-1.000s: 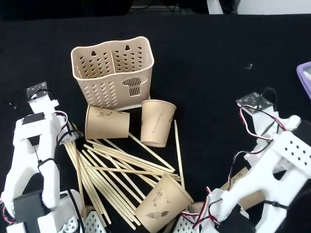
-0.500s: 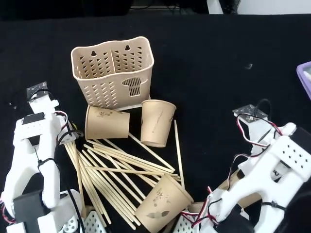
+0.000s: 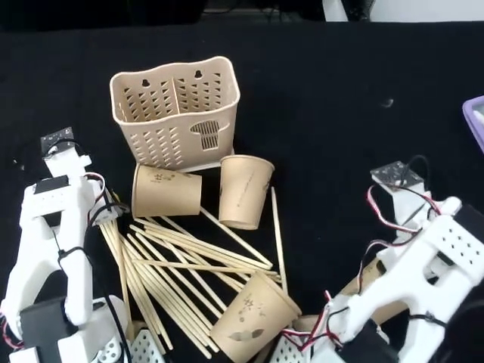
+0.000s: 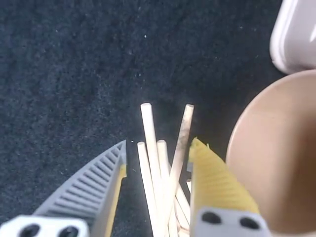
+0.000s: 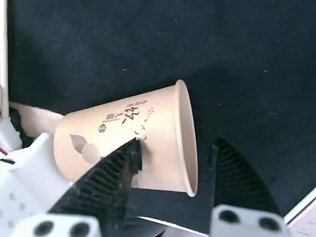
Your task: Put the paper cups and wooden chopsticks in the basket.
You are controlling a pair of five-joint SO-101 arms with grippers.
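A beige slotted basket (image 3: 175, 113) stands upright at the back left. In front of it two paper cups (image 3: 166, 190) (image 3: 243, 190) lie on their sides. A third cup (image 3: 253, 316) lies near the front edge, on a spread of several wooden chopsticks (image 3: 181, 261). My left gripper (image 4: 159, 143) is open, its fingers on either side of some chopstick ends (image 4: 163, 163), with a cup's (image 4: 276, 158) mouth beside it. My right gripper (image 5: 177, 143) is open over another lying cup (image 5: 118, 133), one finger above the cup's side and the other past its rim.
The table is covered in black cloth (image 3: 340, 91). A purple tray's corner (image 3: 475, 117) shows at the right edge. Both white arms (image 3: 53, 249) (image 3: 423, 272) fill the front corners. A white rounded part (image 4: 296, 34) lies beyond the cup in the left wrist view.
The right arm has shifted slightly, its upper part sinking a little toward the front. The left arm, the cups and the chopsticks have not moved.
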